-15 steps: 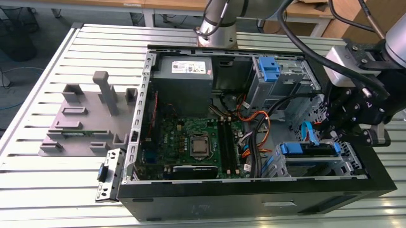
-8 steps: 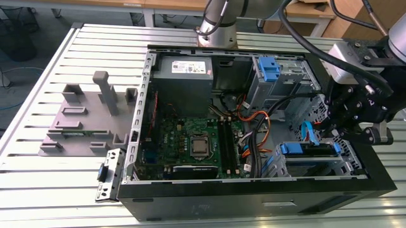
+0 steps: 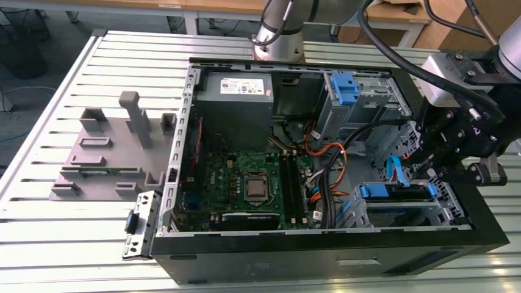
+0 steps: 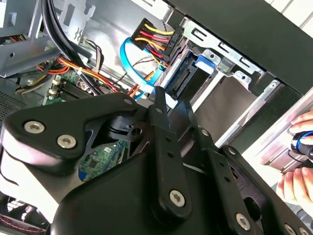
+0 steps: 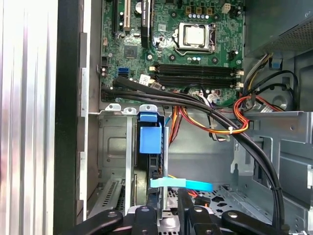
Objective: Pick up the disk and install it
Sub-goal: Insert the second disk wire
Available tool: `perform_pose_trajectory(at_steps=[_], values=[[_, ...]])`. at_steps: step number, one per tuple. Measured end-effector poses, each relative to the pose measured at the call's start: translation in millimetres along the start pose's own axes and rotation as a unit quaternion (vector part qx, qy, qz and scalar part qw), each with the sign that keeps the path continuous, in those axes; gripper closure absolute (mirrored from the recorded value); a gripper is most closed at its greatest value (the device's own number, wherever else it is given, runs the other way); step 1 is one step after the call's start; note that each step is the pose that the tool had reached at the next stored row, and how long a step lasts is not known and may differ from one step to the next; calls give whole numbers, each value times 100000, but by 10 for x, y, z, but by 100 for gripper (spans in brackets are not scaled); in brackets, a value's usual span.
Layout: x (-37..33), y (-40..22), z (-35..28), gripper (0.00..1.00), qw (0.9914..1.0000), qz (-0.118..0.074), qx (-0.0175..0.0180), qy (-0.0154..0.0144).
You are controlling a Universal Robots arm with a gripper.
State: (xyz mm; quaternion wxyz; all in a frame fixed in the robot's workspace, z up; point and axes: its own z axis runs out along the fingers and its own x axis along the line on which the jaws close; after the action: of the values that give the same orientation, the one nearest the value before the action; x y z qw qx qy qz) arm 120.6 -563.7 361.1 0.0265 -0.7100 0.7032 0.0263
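While hovering over the drive cage (image 3: 407,210): disk (image 3: 395,190) already seated there, nearly installed; gripper (image 5: 168,211) fingers near-closed, grip unclear.

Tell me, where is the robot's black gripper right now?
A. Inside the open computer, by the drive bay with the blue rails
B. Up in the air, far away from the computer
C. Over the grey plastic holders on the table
A. In the exterior view the gripper sits inside the open computer case, just above the drive bay with blue rails, far from the grey holders on the table.
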Motion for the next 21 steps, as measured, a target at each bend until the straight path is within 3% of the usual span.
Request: perform_pose_trajectory(at_steps=[6, 11, 16, 21], values=[[-100, -32, 16, 69, 100000, 0, -1, -23], [-103, -173, 30, 69, 100000, -5, -4, -23], [-105, -261, 64, 69, 100000, -1, -1, -25], [-127, -300, 83, 69, 100000, -1, -1, -16]])
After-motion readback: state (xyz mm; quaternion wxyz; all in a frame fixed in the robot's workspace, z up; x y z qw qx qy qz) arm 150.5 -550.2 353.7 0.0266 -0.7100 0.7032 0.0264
